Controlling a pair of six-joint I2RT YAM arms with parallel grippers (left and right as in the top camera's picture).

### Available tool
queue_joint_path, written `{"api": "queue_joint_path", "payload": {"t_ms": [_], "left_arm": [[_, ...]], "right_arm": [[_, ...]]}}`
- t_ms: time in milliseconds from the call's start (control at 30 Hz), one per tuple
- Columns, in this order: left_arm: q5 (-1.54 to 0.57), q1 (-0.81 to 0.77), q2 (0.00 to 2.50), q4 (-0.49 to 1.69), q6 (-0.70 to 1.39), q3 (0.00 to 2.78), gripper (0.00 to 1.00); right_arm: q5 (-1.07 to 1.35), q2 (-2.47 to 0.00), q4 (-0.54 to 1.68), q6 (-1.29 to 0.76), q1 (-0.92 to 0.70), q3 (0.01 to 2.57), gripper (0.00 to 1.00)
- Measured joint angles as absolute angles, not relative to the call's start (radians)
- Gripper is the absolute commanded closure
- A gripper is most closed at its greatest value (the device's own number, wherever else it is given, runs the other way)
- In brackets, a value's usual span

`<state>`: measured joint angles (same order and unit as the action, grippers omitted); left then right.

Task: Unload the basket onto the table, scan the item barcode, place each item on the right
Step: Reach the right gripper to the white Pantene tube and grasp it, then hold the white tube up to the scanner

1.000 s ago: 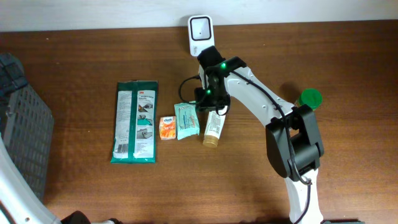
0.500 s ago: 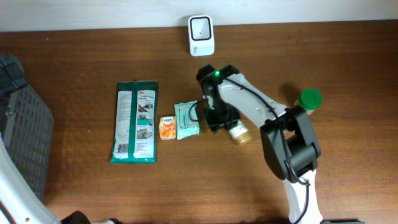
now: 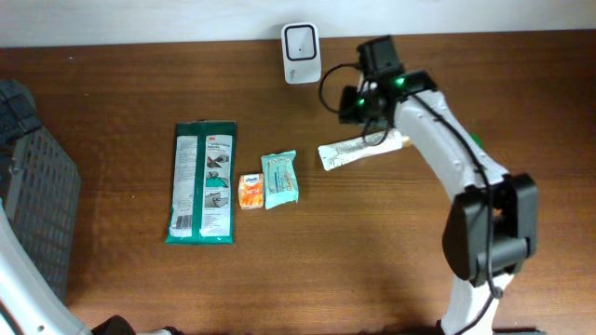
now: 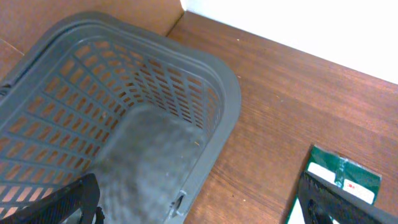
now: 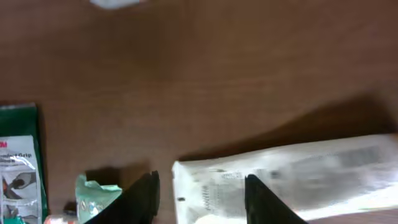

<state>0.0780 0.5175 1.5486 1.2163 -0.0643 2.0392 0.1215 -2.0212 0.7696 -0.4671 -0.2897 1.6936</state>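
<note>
A white tube (image 3: 358, 150) with printed lines lies on the table, right of and below the white scanner (image 3: 301, 42) at the back edge. My right gripper (image 3: 372, 128) is part open above the tube. In the right wrist view the tube (image 5: 292, 174) runs across between the dark fingers (image 5: 144, 196), its crimped end to the left, and throws a shadow on the wood; the right gripper (image 5: 202, 182) sits over it. A white blur (image 5: 115, 3) shows at the top edge. My left gripper (image 4: 202, 208) stands wide open over the basket's rim, holding nothing.
A green wipes pack (image 3: 203, 181), a small orange packet (image 3: 250, 191) and a teal tissue packet (image 3: 279, 179) lie in a row left of the tube. A grey slotted basket (image 3: 33, 177) stands at the far left edge. Something green (image 3: 475, 140) peeks from under the right arm.
The right gripper moved the tube from beside the teal packet to the right, towards the back of the table near the scanner. The left arm has not moved.
</note>
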Motion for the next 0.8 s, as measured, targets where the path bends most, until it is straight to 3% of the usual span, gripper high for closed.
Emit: {"api": "queue_joint_path", "payload": {"t_ms": [67, 133, 267, 467, 600, 700, 800], "left_arm": [[0.078, 0.517, 1.549, 1.215, -0.064, 2.039, 0.01], [0.078, 0.517, 1.549, 1.215, -0.064, 2.039, 0.01], [0.078, 0.517, 1.549, 1.214, -0.064, 2.039, 0.01], [0.078, 0.517, 1.549, 1.215, -0.064, 2.039, 0.01], [0.078, 0.517, 1.549, 1.214, -0.064, 2.039, 0.01], [0.078, 0.517, 1.549, 1.215, -0.064, 2.039, 0.01], [0.078, 0.517, 1.549, 1.215, -0.064, 2.039, 0.01]], "right_arm": [[0.181, -2.075, 0.565, -0.524, -0.327, 1.585, 0.58], [0.213, -2.127, 0.536, -0.554, -0.365, 1.535, 0.58], [0.231, -2.14, 0.701, -0.574, -0.401, 1.533, 0.58], [0.249, -2.097, 0.865, -0.404, -0.398, 1.531, 0.55], [0.298, -1.729, 0.956, -0.337, -0.231, 1.528, 0.5], [0.301, -1.723, 0.986, -0.343, -0.114, 1.523, 0.44], [0.31, -1.802, 0.823, -0.38, -0.105, 1.385, 0.42]]}}
